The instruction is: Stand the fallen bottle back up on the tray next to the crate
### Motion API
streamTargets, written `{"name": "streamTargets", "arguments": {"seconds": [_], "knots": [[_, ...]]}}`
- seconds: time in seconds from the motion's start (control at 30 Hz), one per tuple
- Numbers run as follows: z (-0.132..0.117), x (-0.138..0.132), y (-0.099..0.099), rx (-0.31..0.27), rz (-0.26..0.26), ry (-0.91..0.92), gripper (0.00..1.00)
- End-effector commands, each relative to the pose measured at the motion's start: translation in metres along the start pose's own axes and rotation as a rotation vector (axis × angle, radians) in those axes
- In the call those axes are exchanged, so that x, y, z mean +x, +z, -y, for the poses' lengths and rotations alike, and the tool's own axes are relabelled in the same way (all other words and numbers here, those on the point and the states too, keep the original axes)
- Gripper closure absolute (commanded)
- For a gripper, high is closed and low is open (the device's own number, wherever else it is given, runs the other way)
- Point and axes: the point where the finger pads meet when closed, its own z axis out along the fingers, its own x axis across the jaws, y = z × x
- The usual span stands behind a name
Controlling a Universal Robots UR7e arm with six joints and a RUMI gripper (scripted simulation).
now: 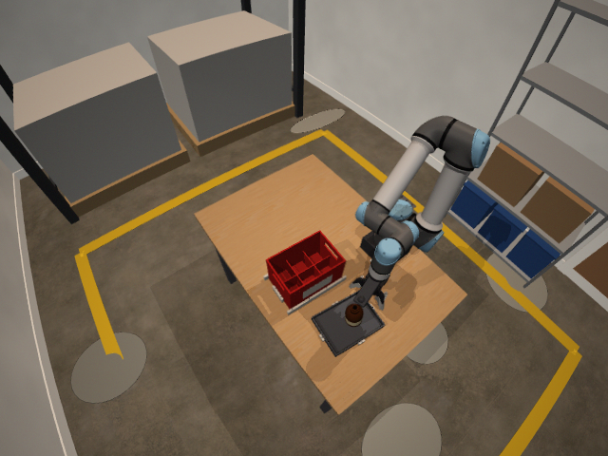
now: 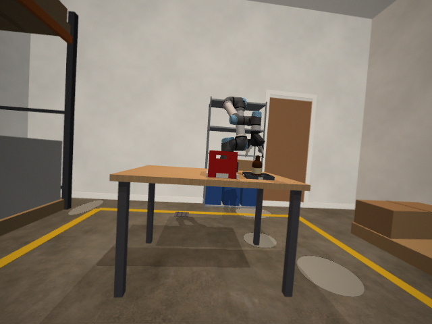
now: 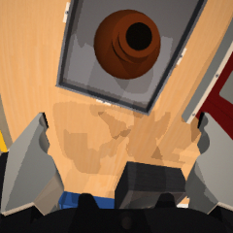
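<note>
A brown bottle [image 1: 353, 313] stands upright on the dark grey tray [image 1: 348, 325] on the wooden table. In the side view the bottle [image 2: 257, 165] stands on the tray [image 2: 258, 176] with its neck up. In the wrist view I look down on the bottle [image 3: 127, 44] and see its open mouth, with the tray under it. My gripper [image 1: 369, 294] is open and empty, above and behind the bottle, apart from it. Its two fingers frame bare table short of the tray's edge. It also shows in the side view [image 2: 254, 149].
A red crate [image 1: 305, 269] with several compartments stands on the table beside the tray; it shows in the side view [image 2: 222, 164] and at the wrist view's right edge [image 3: 224, 94]. A shelf rack [image 1: 544, 152] with blue bins stands behind the arm.
</note>
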Motion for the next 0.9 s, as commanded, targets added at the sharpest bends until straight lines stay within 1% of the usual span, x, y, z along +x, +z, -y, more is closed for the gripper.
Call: {"name": "streamTargets", "arguments": {"seconds": [0.0, 0.33, 0.4, 0.87], "knots": [[0.0, 0.0, -0.003, 0.001, 0.0, 0.0, 0.0], [0.0, 0.0, -0.018, 0.001, 0.0, 0.0, 0.0], [0.0, 0.0, -0.018, 0.001, 0.0, 0.0, 0.0], [0.0, 0.0, -0.05, 0.001, 0.0, 0.0, 0.0]]}}
